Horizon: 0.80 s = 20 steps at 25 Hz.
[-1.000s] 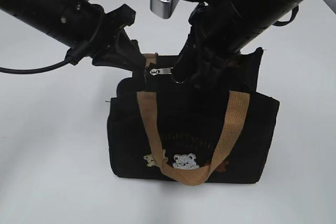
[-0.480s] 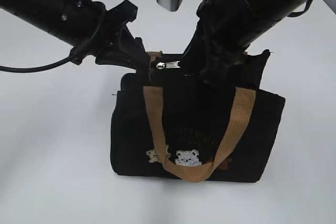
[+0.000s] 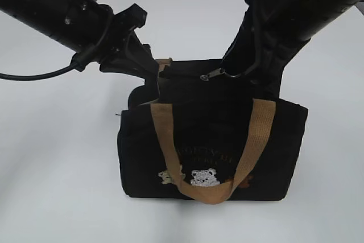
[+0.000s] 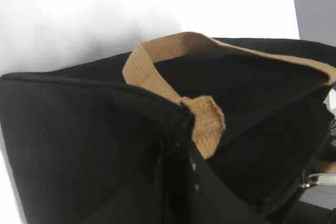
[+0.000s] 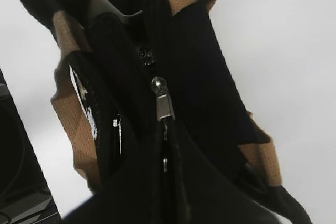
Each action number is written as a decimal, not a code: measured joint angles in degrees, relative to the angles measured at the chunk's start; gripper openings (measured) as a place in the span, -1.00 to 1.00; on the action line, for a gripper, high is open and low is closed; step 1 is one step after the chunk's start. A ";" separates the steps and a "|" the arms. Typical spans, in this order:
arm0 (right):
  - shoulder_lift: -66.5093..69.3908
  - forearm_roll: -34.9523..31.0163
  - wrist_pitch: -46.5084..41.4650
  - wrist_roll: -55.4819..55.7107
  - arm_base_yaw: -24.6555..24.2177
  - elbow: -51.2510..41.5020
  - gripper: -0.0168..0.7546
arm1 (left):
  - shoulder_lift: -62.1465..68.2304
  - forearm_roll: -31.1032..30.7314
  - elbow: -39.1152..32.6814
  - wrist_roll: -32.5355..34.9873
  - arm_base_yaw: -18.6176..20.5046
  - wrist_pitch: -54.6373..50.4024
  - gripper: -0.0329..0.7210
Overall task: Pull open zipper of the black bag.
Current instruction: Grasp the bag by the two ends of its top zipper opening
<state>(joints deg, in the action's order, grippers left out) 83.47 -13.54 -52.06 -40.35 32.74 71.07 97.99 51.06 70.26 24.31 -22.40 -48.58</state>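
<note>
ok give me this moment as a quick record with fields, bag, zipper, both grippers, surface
bag: black bag standing upright, tan handle hanging down its front
zipper: silver pull tab stretched out along the top edge, toward the right arm
left gripper: left gripper shut on the bag's top left end, beside the rear handle
right gripper: right gripper shut on the pull tab
front decoration: small embroidered bears low on the front, faint lettering above them
surface: plain white table
</note>
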 joint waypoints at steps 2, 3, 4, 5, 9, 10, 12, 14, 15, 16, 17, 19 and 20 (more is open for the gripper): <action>0.03 0.18 -0.20 0.41 0.00 0.00 -0.96 | 0.00 -0.26 0.00 0.00 0.00 0.00 -0.84; 0.03 0.24 -0.20 0.54 0.00 0.00 -0.96 | 0.00 -0.30 0.00 0.00 0.00 0.01 -0.84; 0.03 0.64 -0.33 0.98 -0.07 0.00 -0.96 | 0.00 -0.44 0.00 0.00 0.00 0.01 -0.84; 0.03 1.28 -0.65 1.89 -0.31 0.00 -0.96 | 0.00 -0.44 0.00 0.00 0.00 0.01 -0.84; 0.03 5.28 -4.84 6.89 -3.53 0.00 -0.96 | 0.00 -0.68 0.00 0.00 0.00 0.08 -0.85; -0.01 5.82 -6.18 7.92 -4.91 0.00 -0.96 | 0.05 -0.72 0.00 -0.02 0.00 0.19 -0.85; -0.42 6.51 -8.13 10.25 -7.89 0.00 -0.96 | 0.06 -0.75 0.00 -0.02 0.00 0.32 -0.85; -1.22 6.66 -9.53 12.22 -10.55 0.00 -0.96 | 0.06 -0.87 0.00 -0.02 0.00 0.44 -0.85; -1.53 6.80 -10.18 13.01 -11.97 0.00 -0.96 | 0.06 -0.95 0.00 -0.02 0.00 0.44 -0.85; -1.75 6.85 -10.87 13.70 -13.08 0.00 -0.96 | 0.06 -0.95 0.00 -0.02 0.00 0.44 -0.85; -1.99 6.87 -11.42 14.23 -14.33 0.00 -0.96 | 0.06 -0.98 0.00 -0.02 0.00 0.44 -0.85; -2.04 6.87 -12.21 15.70 -16.48 0.00 -0.96 | 0.06 -1.02 0.00 -0.02 0.00 0.49 -0.85; -2.04 6.87 -12.36 16.09 -17.22 0.00 -0.96 | 0.06 -1.02 0.00 -0.02 0.00 0.55 -0.85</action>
<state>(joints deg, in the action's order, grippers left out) 81.43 -6.67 -64.41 -24.26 15.52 71.07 98.05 50.04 70.26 24.29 -22.40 -48.03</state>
